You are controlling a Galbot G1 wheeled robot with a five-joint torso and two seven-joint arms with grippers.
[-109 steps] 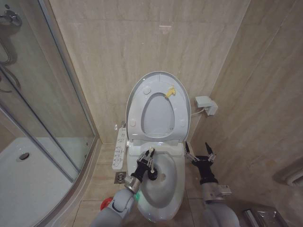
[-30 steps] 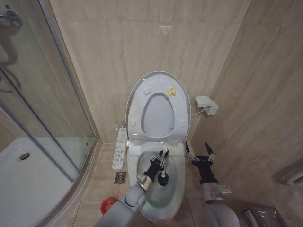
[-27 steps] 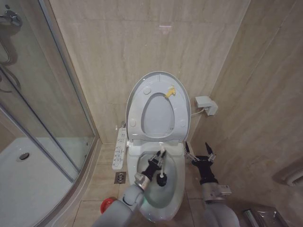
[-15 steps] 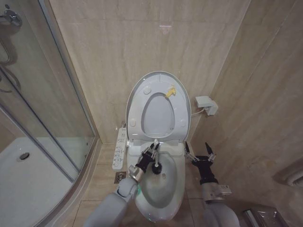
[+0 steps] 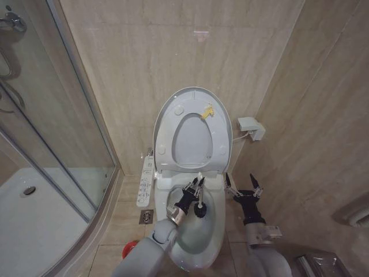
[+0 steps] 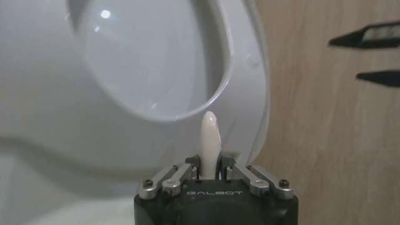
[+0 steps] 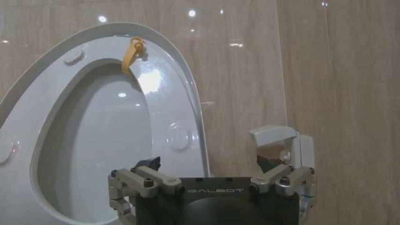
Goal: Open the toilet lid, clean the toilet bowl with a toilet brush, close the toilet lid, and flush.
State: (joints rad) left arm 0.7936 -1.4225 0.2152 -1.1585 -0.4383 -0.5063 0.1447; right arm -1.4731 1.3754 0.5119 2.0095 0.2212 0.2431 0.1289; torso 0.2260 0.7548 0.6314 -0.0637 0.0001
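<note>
only readable text is "GALBOT", printed white on the black body of my left claw [image 6: 209,174], and the same word on my right claw [image 7: 212,180]. nothing else legible.

walls [image 5: 144,63] – beige tile | glass shower enclosure [image 5: 40,144] – left | floor drain [image 5: 146,216]

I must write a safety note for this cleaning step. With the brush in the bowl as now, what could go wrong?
1. The left gripper holds the toilet brush by its thin handle; pushing against the toilet bowl might twist it loose.
2. The toilet lid stands raised close behind the brush top; a wide stroke could knock it.
3. The right gripper waits open beside the bowl, so a sweep toward that side may hit it.
</note>
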